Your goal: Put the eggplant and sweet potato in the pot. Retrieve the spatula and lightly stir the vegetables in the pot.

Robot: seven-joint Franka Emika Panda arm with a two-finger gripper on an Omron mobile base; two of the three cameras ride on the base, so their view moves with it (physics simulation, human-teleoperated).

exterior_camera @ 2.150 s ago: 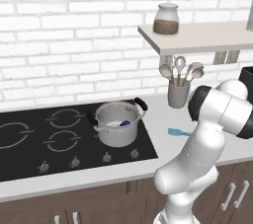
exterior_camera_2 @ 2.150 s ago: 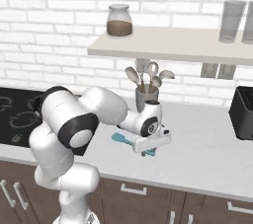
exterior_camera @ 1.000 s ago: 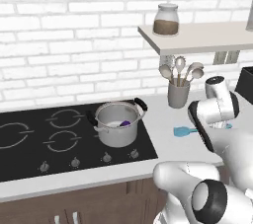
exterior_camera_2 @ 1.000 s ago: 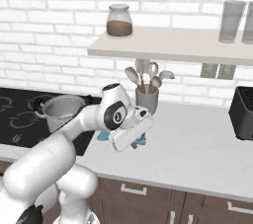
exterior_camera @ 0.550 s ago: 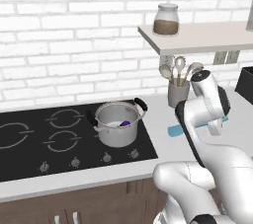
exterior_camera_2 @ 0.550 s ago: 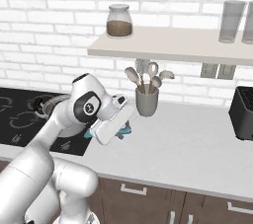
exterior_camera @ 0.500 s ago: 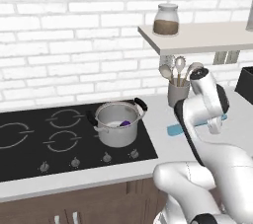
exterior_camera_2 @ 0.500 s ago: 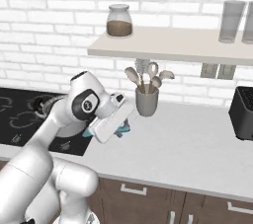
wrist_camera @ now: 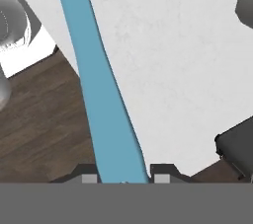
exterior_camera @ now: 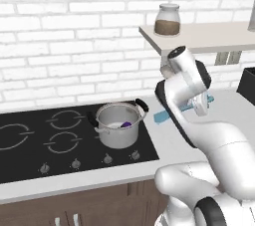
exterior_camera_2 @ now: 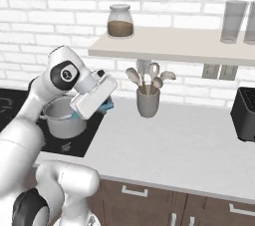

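The gripper [wrist_camera: 121, 177] is clamped on the spatula [wrist_camera: 99, 99], lifted right of the pot [exterior_camera: 118, 126]; no writing is readable.

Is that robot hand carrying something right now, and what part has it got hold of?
Yes: the gripper holds the teal spatula, clamped between its two fingertips at the handle end; the rest sticks out ahead over the counter.

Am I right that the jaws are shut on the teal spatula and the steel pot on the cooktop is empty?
Not quite: the pot is not empty. The left base view shows the dark-purple eggplant inside it. The rest holds: the gripper is shut on the spatula, as the hand view shows.
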